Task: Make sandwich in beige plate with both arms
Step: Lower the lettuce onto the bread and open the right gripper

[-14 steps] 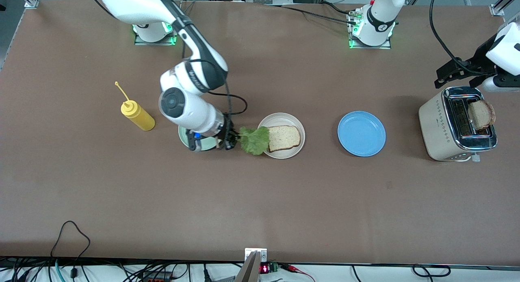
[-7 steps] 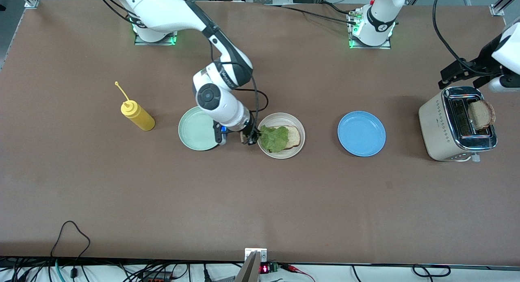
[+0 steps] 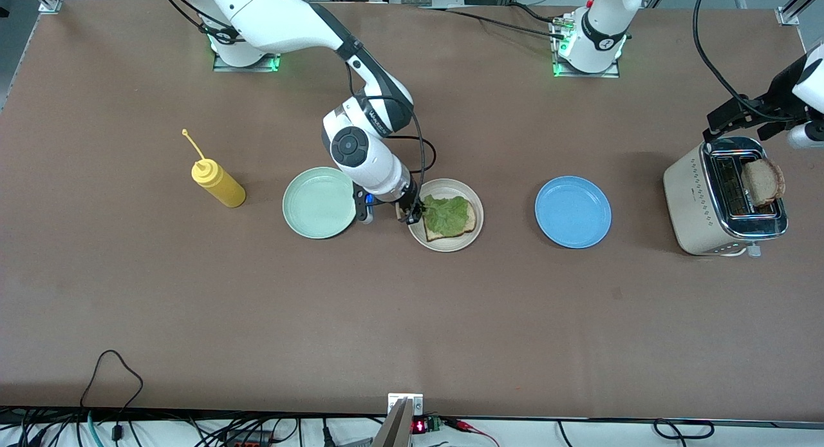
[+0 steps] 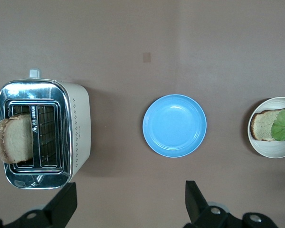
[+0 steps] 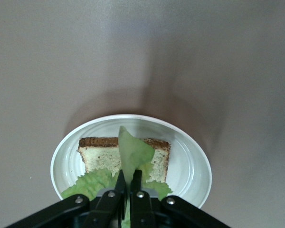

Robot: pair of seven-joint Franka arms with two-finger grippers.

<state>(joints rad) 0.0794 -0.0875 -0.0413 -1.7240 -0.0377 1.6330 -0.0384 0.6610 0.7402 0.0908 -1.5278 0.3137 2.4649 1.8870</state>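
Clamped on the lettuce leaf (image 5: pixel 133 154): right gripper (image 3: pixel 414 213), over the beige plate (image 3: pixel 470 238) rim, leaf draped on the bread slice (image 3: pixel 468 219) there. Spread wide above the toaster (image 3: pixel 692 199): left gripper (image 4: pixel 128 209), second slice (image 3: pixel 762 181) standing in one slot. No readable lettering. Mint plate (image 3: pixel 318 202) and blue plate (image 3: pixel 572 212) bare, flanking.

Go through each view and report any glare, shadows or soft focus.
Front view: even light, faint shadow on the table beside the toaster. Left wrist view: bright glare on the toaster's chrome top; left gripper sharp. Right wrist view: broad soft shadow above the beige plate; lettuce leaf and right gripper in focus.
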